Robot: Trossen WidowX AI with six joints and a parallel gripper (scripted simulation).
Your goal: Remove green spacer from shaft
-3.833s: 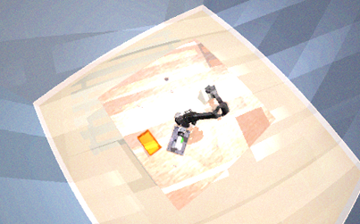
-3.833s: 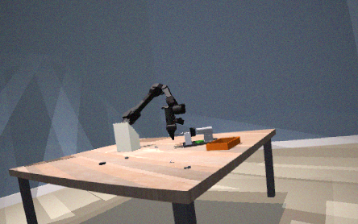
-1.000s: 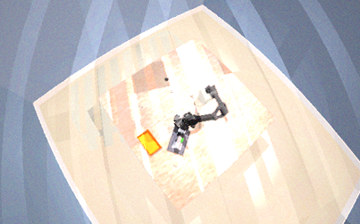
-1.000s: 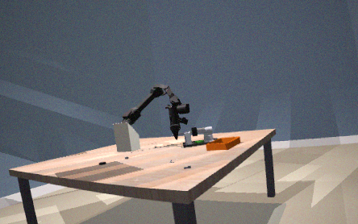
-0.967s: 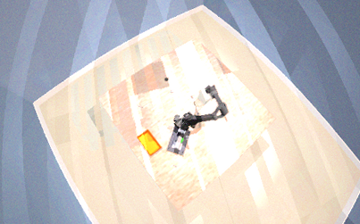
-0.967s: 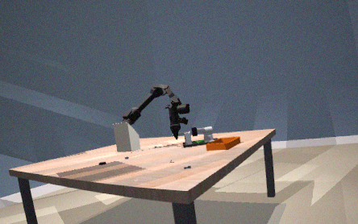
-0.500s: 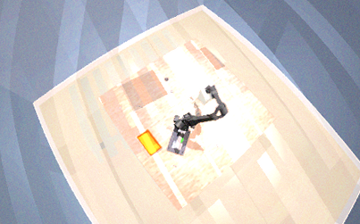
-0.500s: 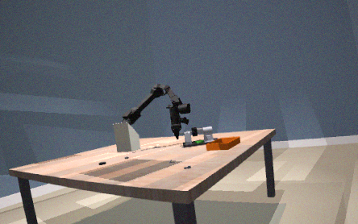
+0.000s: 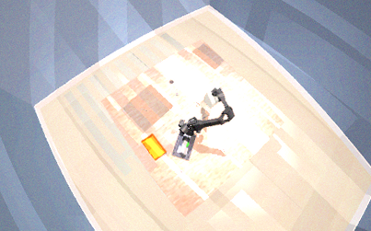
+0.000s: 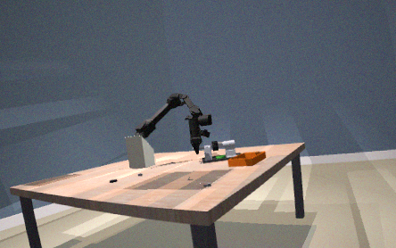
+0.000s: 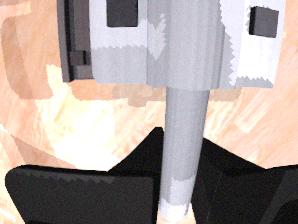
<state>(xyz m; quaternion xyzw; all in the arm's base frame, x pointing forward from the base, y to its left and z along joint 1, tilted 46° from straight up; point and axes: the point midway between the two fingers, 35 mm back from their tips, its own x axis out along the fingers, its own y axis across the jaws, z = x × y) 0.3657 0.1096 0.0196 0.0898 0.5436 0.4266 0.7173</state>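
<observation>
My gripper [image 11: 169,134] [image 10: 197,152] is shut on the grey shaft [image 11: 186,117], near its free end. The shaft sticks out of a light grey block [image 11: 120,67], which shows as the white near block [image 10: 208,152] in the exterior view. The white housing block [image 10: 230,150] stands at the far end of the dark base plate [image 9: 177,154]. A dark ring [image 10: 215,145] is up at shaft height between the blocks. The green spacer [image 10: 219,157] [image 9: 187,144] appears low, at base plate level, between the blocks. Other spacers are too small to tell.
An orange tray [image 9: 154,147] [image 10: 246,160] stands beside the base plate. The pale arm pedestal [image 10: 140,153] is behind the gripper. Small dark items [image 10: 113,180] [image 10: 207,185] lie on the wooden table [image 10: 89,192].
</observation>
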